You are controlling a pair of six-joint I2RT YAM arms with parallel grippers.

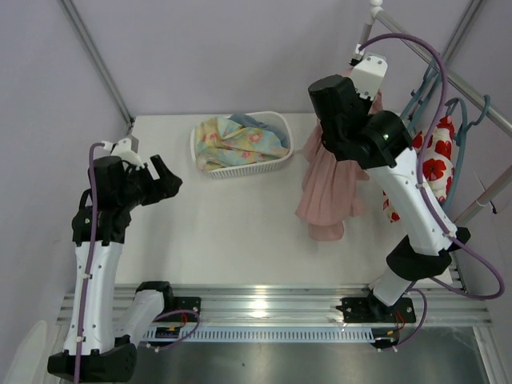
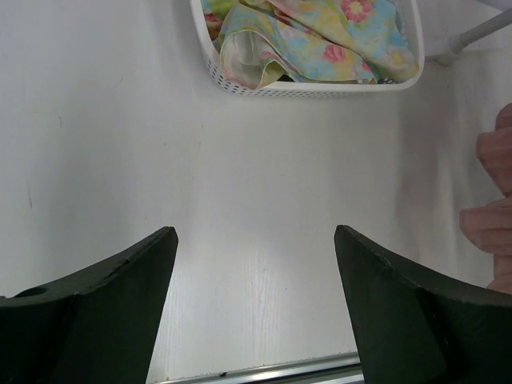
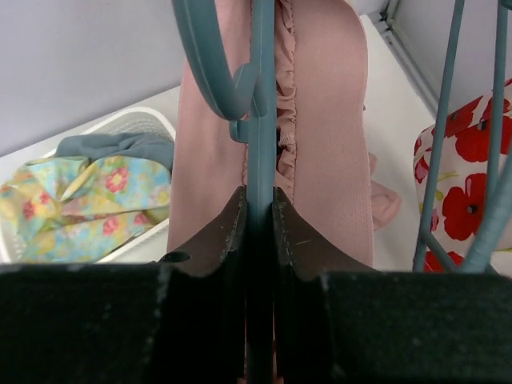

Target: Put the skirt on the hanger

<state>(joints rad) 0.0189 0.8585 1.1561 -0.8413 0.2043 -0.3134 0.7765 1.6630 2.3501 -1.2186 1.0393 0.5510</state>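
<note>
— Pink fabric, seen from above: is that the skirt?
— Yes. The skirt [image 1: 328, 188] hangs under your right arm [image 1: 400, 172], its lower end down near the table [image 1: 224, 232], to the right of the white basket [image 1: 240, 166]. Your left gripper [image 1: 164, 180] hovers over the table's left side.
— And the left wrist camera?
— Its jaws are spread wide with nothing between them, and bare table lies below.
— And the right wrist?
— Your right gripper [image 3: 260, 200] is pinched narrow on the teal hanger [image 3: 261, 96]. The skirt drapes right behind it.
</note>
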